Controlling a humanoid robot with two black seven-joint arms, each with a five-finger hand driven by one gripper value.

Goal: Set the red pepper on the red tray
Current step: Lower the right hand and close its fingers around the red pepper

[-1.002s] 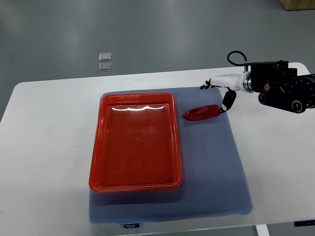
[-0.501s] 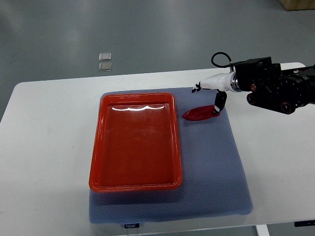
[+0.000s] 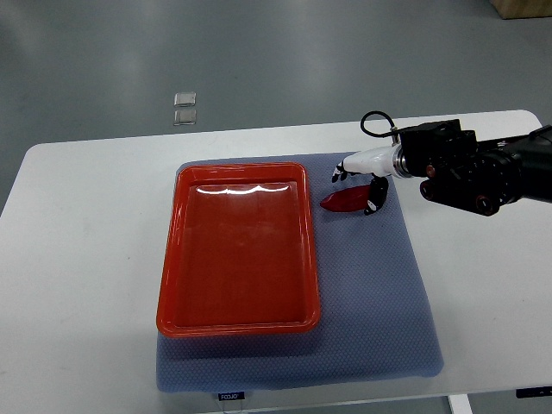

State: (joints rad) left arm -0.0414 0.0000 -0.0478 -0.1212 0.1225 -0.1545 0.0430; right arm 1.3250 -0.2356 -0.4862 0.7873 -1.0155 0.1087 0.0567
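A: Where do we find the right hand [image 3: 360,179]?

B: We see it directly over the red pepper [image 3: 345,201], its arm entering from the right edge. Fingers are spread; one dark fingertip [image 3: 372,205] touches the pepper's right end. No closed grip is visible.

A: And the pepper?

B: It lies flat on the blue mat [image 3: 379,302], beneath the hand. The red tray [image 3: 237,328] sits to the hand's left, just beside the pepper, on the white table [image 3: 86,259].

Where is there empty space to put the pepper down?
Inside the red tray is bare. The blue mat is free between the tray's right rim and the mat's right edge. It's crowded at the mat's top right, where the right hand is over the red pepper.
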